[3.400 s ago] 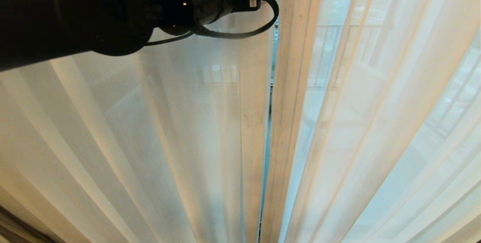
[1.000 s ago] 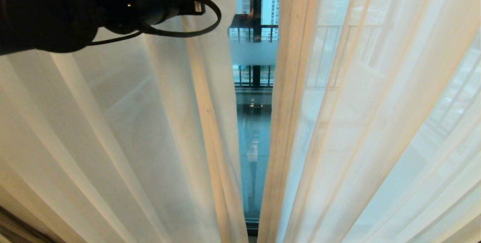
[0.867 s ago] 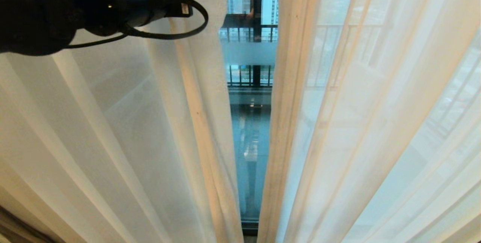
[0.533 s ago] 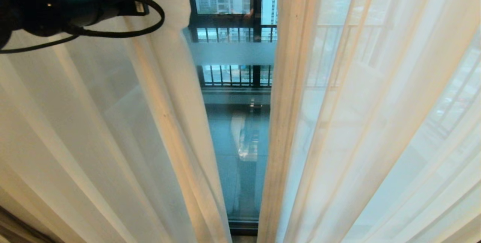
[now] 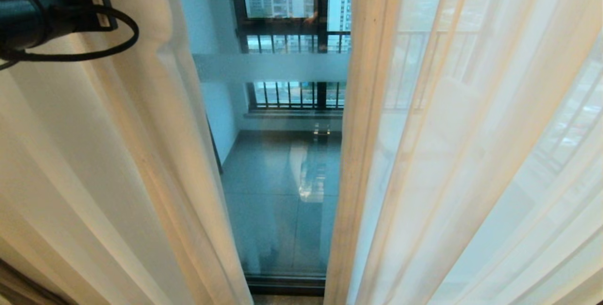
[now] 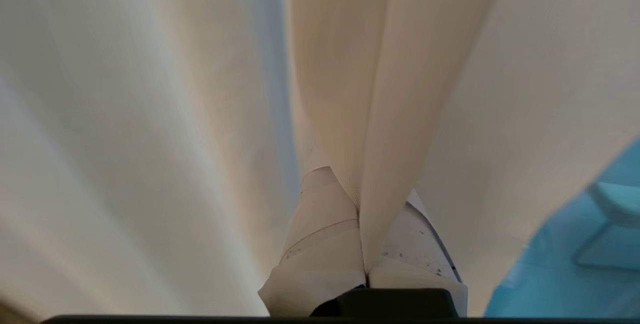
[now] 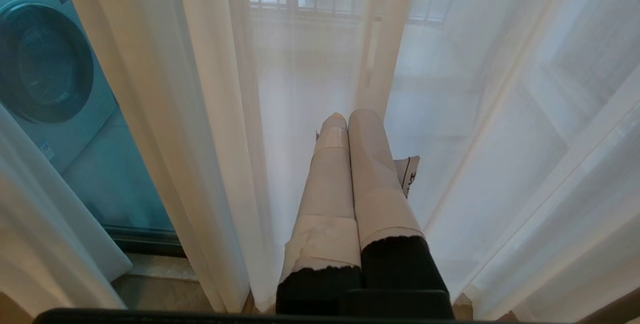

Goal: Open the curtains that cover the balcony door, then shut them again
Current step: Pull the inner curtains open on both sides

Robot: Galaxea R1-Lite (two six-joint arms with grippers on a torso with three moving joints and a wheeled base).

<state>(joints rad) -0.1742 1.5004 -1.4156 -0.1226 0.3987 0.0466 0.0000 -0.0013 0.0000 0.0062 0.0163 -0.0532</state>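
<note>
Curtains (image 5: 141, 163) parted down the middle in the head view, sheer panels hanging on both sides, a wide gap between them. Balcony door (image 5: 282, 177) bare in that gap: glass with a frosted band across it, dark frame along the bottom, tiled balcony floor (image 5: 278, 187) and a railing (image 5: 297, 95) beyond. No readable writing anywhere; a small white label on the left arm (image 5: 42, 8) and a mark on the right wrist too small to make out.

Only in the right wrist view: a washing machine (image 7: 45, 73) behind the glass, past the edge of the sheer. Only in the left wrist view: the grip itself, close up.

Left end effector (image 6: 360, 204) clamped on a fold of the left curtain, fabric pinched between the two taped fingers (image 6: 325, 244), up at the top left of the head view. Right end effector (image 7: 347, 118) pressed together on nothing, pointing at the sheer, just in front of it; touching or not, cannot tell
</note>
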